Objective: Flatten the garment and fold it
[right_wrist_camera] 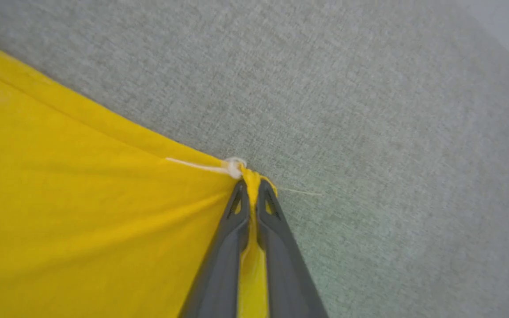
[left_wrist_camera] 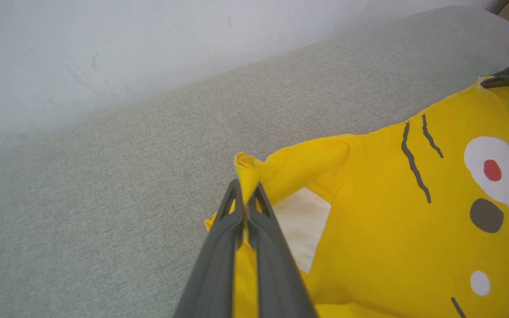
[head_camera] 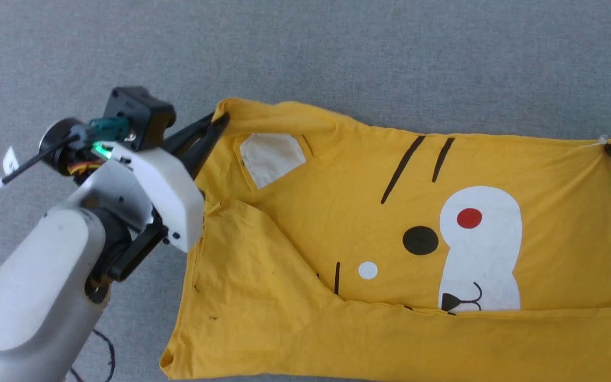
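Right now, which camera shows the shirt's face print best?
Head view: the face print lies nearly whole on the garment. Left wrist view catches part of it, slanted; right wrist view shows an unprinted garment corner.

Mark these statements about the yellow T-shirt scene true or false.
1. The left gripper is shut on a corner of the mustard-yellow cotton T-shirt with a cartoon face print. True.
2. The right gripper hangs open above the shirt. False: it is shut on another corner.
3. The shirt lies print side up on the grey woven surface. True.
4. The shirt is folded into a neat square. False: it lies spread out, one edge turned over the print.
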Tool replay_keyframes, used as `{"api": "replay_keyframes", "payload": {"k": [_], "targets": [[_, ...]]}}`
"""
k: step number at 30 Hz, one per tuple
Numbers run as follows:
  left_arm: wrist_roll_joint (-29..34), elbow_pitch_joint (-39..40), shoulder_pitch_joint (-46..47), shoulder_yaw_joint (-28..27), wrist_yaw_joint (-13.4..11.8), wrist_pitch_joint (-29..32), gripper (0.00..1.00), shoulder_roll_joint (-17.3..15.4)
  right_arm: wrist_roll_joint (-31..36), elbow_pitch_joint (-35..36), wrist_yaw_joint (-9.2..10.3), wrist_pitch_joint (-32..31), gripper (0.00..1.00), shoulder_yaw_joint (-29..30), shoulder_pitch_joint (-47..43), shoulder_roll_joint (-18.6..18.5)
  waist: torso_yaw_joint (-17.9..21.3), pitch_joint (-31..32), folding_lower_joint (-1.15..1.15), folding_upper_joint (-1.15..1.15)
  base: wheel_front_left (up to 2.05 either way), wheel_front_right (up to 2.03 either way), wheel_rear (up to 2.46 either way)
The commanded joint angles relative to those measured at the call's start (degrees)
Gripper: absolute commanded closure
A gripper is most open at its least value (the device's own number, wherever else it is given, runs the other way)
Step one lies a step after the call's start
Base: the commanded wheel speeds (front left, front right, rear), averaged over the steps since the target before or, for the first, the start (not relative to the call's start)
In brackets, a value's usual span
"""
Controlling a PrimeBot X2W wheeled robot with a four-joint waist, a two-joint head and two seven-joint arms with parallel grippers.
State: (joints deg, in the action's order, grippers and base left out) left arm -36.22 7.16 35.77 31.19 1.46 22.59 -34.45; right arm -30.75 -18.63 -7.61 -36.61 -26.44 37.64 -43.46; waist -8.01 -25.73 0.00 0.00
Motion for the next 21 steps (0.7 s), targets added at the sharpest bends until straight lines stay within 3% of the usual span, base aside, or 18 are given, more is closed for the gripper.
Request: {"api": "replay_keyframes", "payload": {"k": [1,7,12,21], "targets": [[0.1,-0.6,-1.6,-0.5,-0.6,-0.9,1.0,0.1,-0.6,-2.3,0.12,1.5,1.0,-1.2,-1.4,1.7,1.0,1.8,0.0,0.0,0.0,0.0,0.0],[-0.8,-1.4,-5.7,-1.9,-2.2,-3.0,1.0,-1.0,-1.9,-1.9,0.12,8.8,1.0,2.3,-2.5,2.3,2.8,7.6,0.0,0.0,0.0,0.0,0.0],[-1.3,1.2,-12.1,-1.9,-4.0,-3.1,1.0,-3.4,-2.1,1.4,0.12,12.5,1.0,7.5,-8.9,3.1,4.0,13.0,0.0,0.0,0.0,0.0,0.0],[-3.3,9.0,-27.3,-1.8,-8.3,-1.2,1.0,-9.8,-0.7,12.6,0.12,11.4,1.0,17.4,-27.0,7.6,5.3,18.7,0.0,0.0,0.0,0.0,0.0]]}}
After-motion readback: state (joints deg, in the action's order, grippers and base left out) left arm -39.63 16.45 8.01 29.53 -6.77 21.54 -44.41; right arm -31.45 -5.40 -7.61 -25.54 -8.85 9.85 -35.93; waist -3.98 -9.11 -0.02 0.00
